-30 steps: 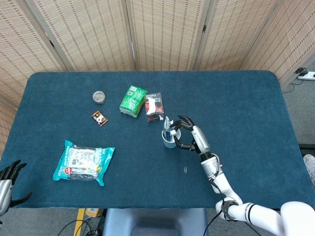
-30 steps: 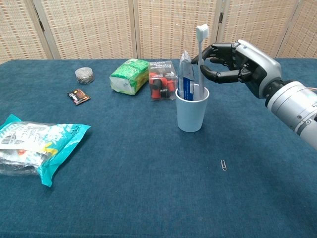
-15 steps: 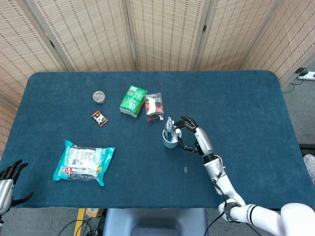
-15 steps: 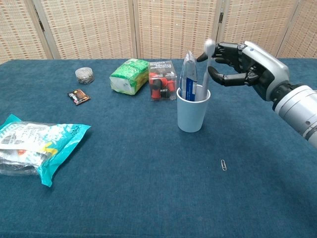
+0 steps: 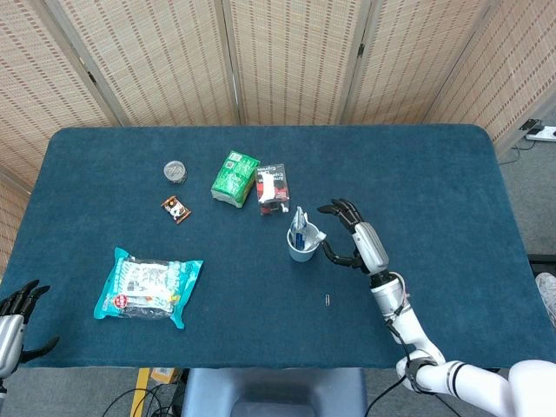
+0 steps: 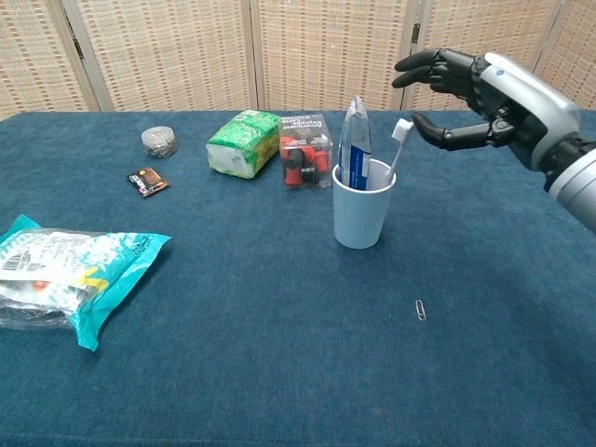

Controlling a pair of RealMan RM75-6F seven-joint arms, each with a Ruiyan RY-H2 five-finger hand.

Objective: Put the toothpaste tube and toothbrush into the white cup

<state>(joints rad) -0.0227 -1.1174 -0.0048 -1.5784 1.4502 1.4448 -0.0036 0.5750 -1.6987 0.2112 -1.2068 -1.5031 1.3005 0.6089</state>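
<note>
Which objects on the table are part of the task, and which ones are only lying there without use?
Part of the task:
- white cup
- toothpaste tube, standing in the cup
- toothbrush, leaning in the cup
- right hand, open beside the cup

Only lying there:
- green pack
- clear box
- round tin
- small sachet
- teal bag
- paper clip

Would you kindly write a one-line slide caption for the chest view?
Toothbrush and toothpaste tube stand in the white cup; open right hand hovers beside them.
</note>
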